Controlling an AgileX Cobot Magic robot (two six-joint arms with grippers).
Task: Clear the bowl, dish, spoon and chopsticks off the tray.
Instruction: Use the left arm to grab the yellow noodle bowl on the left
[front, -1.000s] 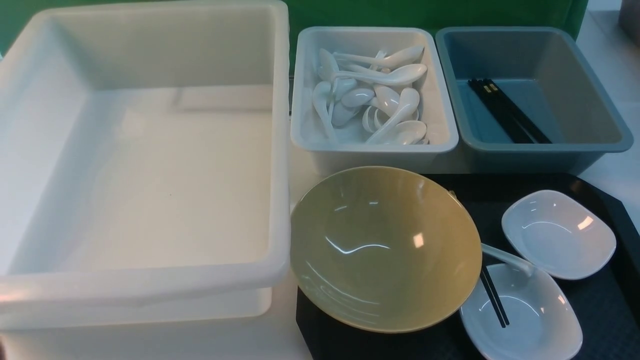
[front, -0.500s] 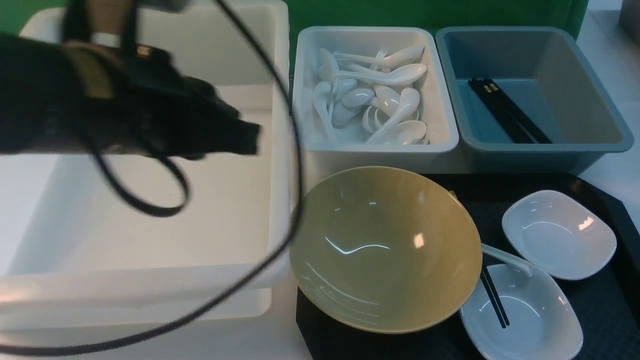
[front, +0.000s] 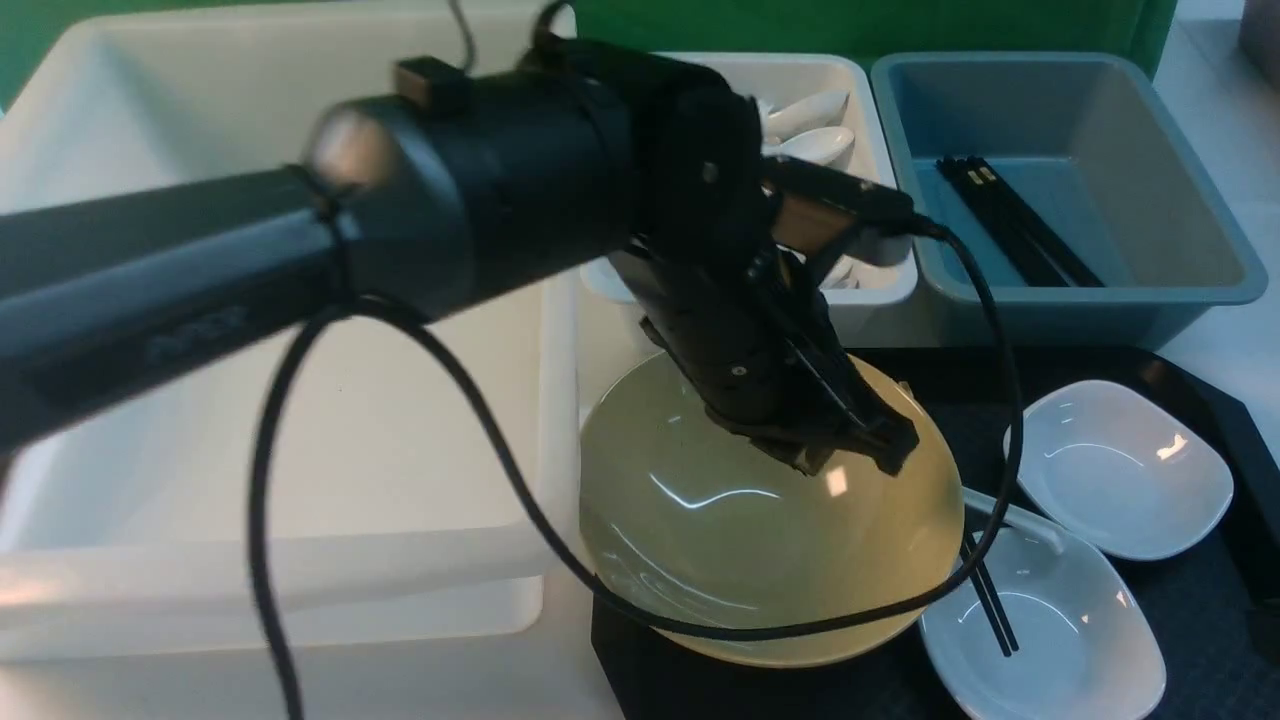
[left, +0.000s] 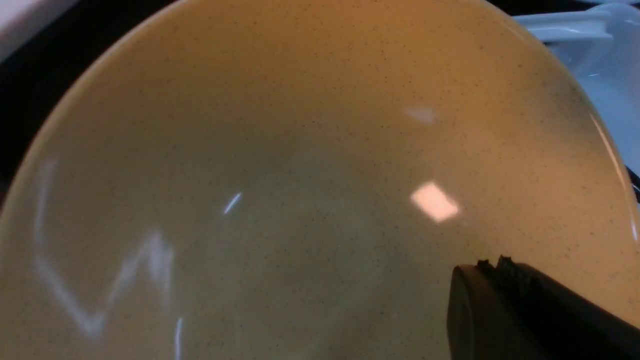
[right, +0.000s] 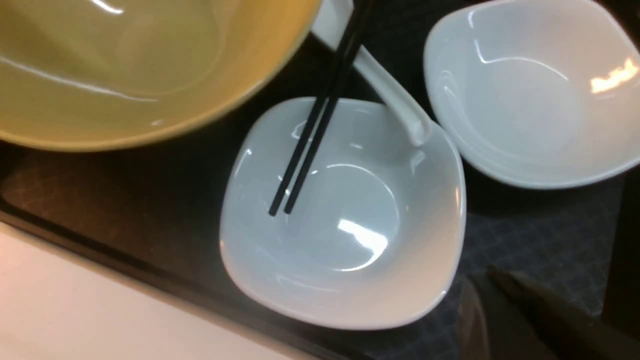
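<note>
On the big black diamond-textured plastic tray nothing looks cleared yet: wide glossy yellow-tan bowl, two small white rounded-square dishes, white soup spoon and thin black chopsticks all sit there, the left gripper hovering over the bowl, jaws apparently closed, empty.

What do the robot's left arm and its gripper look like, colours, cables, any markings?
The left arm is a thick, glossy black tube with a silvery patch, a small tan block on top and faint lettering I cannot read. A black cable loops from it. The left gripper is black and angular, with toothed fingertips.
</note>
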